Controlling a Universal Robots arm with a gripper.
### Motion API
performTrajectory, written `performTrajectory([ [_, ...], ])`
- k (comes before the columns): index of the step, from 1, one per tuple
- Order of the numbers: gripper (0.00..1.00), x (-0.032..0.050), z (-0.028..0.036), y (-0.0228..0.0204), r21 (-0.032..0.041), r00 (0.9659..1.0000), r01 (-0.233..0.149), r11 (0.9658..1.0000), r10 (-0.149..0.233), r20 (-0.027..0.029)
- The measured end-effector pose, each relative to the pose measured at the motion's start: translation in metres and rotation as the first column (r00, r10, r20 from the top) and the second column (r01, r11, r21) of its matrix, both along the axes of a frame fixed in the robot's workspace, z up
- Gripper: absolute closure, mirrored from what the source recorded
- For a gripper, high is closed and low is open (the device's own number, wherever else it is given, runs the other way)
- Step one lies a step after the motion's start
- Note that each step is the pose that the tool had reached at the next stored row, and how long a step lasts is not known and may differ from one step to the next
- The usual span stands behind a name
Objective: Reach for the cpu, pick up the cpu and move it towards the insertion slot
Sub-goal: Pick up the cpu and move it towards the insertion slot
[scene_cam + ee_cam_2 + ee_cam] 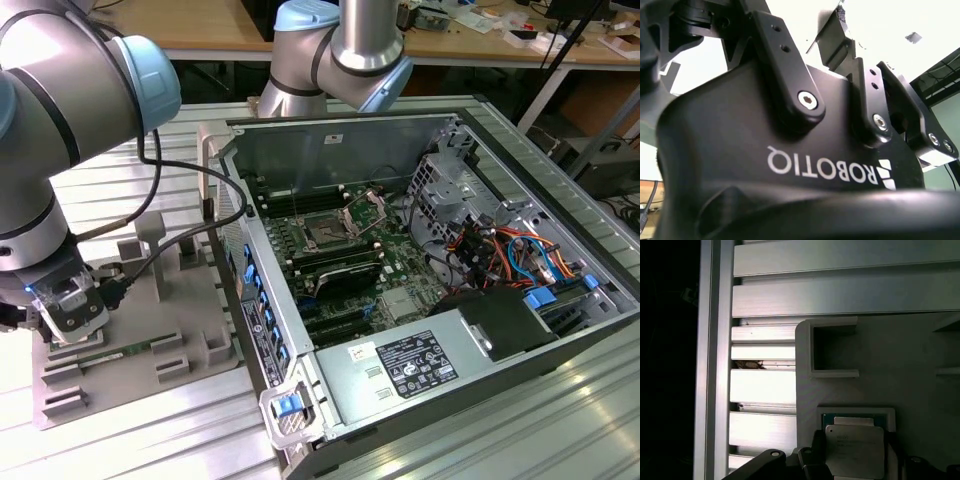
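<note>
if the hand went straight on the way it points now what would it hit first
Most likely the cpu, lying in its recess in the grey tray directly ahead of the hand in the first wrist view; the gap left is unclear.

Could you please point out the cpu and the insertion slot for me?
cpu (855,450): first wrist view, middle of its silvery top.
insertion slot (326,233): exterior view, its dark square centre.
</note>
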State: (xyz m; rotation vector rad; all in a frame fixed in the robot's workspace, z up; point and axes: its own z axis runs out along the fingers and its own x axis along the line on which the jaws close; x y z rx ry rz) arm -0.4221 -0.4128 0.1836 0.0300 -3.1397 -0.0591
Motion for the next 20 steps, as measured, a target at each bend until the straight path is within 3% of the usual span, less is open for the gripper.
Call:
performTrajectory([
  [5, 0.45, 0.0, 0.0009, 0.0001, 0.0009, 1.0, 0.0, 1.0, 0.0, 0.0011],
  [11, 0.45, 0.0, 0.0099, 0.0, 0.0023, 1.0, 0.0, 1.0, 0.0, 0.0003],
  [20, 0.45, 0.0, 0.0157, 0.0, 0.0026, 1.0, 0.0, 1.0, 0.0, 0.0004],
])
